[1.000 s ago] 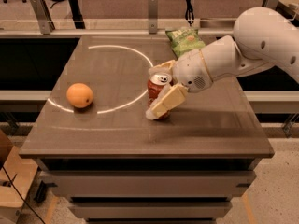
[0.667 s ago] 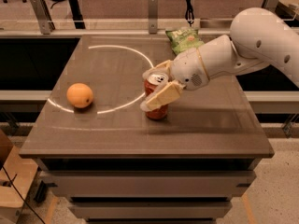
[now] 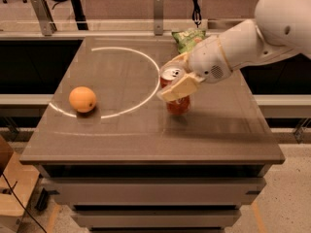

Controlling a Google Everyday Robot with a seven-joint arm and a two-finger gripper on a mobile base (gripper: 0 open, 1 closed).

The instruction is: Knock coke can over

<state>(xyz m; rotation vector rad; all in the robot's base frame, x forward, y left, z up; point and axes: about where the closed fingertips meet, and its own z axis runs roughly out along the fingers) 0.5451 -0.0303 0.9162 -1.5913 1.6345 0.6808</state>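
The red coke can (image 3: pixel 179 105) stands right of the table's middle, its silver top (image 3: pixel 171 74) leaning to the left. My gripper (image 3: pixel 166 82) reaches in from the right and straddles the can's upper half. One cream finger (image 3: pixel 179 87) lies across the can's front and the other shows behind its top. The jaws are open about the can's width. The can's base rests on the table (image 3: pixel 146 140).
An orange (image 3: pixel 82 99) sits at the left of the table. A green chip bag (image 3: pixel 188 38) lies at the far edge behind my arm (image 3: pixel 252 38). A white arc is marked on the tabletop. A railing runs behind the table.
My gripper has shifted slightly right with the can between its fingers. The can has moved slightly right and now leans to the left. The orange and the chip bag have not moved.
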